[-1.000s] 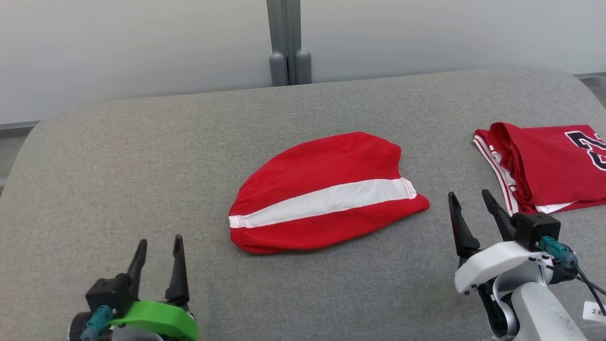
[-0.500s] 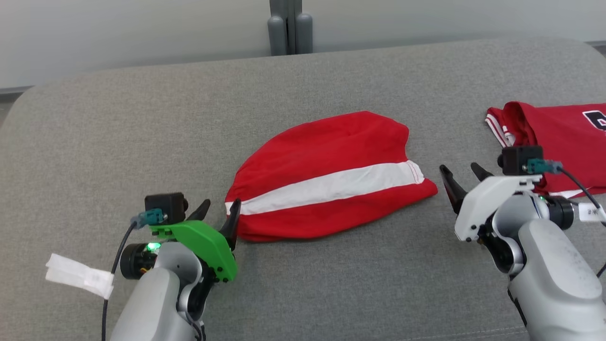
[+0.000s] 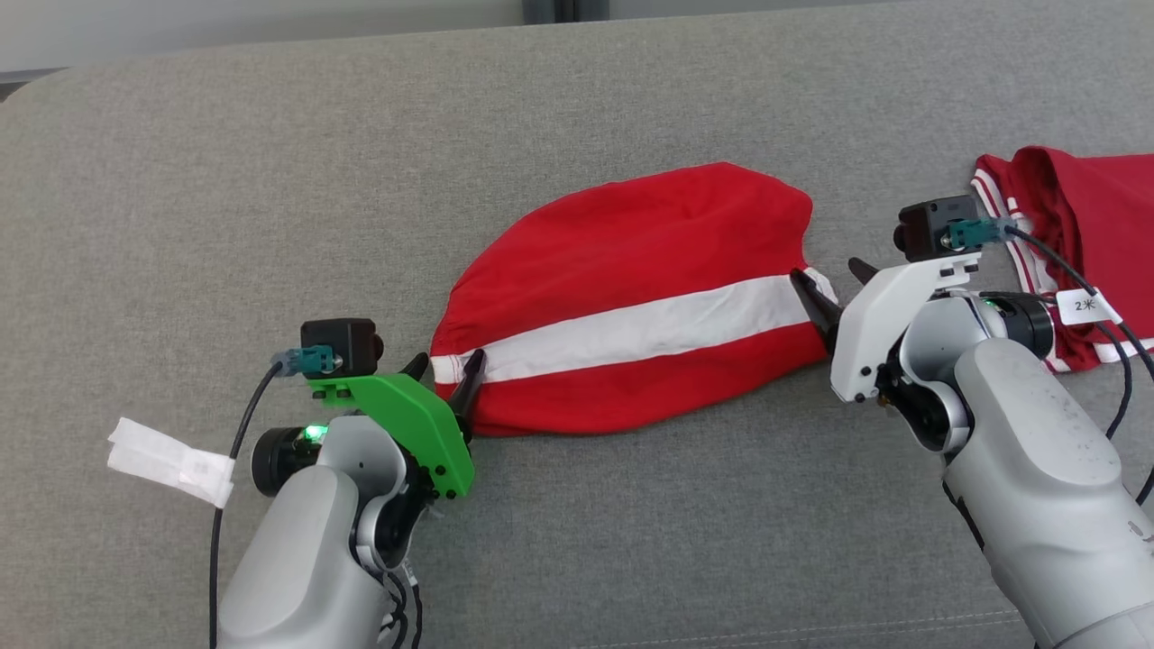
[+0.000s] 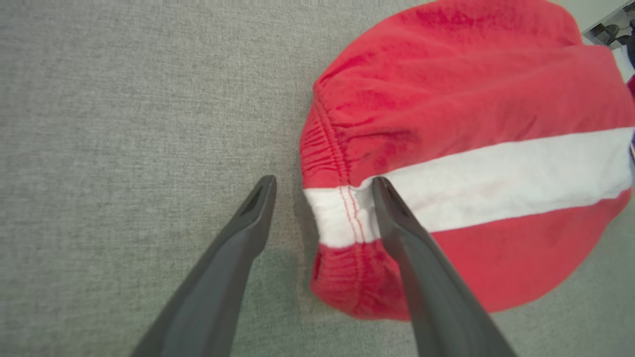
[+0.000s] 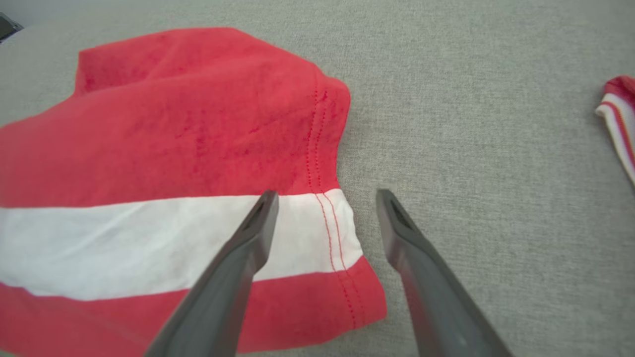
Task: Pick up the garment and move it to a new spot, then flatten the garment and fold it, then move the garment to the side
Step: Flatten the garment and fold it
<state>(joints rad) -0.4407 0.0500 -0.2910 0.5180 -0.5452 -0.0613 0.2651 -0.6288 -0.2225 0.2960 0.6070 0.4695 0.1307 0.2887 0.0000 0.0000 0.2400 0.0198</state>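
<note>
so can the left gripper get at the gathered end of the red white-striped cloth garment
Probably yes: the left gripper is open, straddling the gathered edge of the red striped garment, nothing in the way.

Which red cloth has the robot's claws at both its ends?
The middle garment with the wide white stripe: left gripper at one end, right gripper at the other. The other red garment, thin-striped at its edge, lies apart.
</note>
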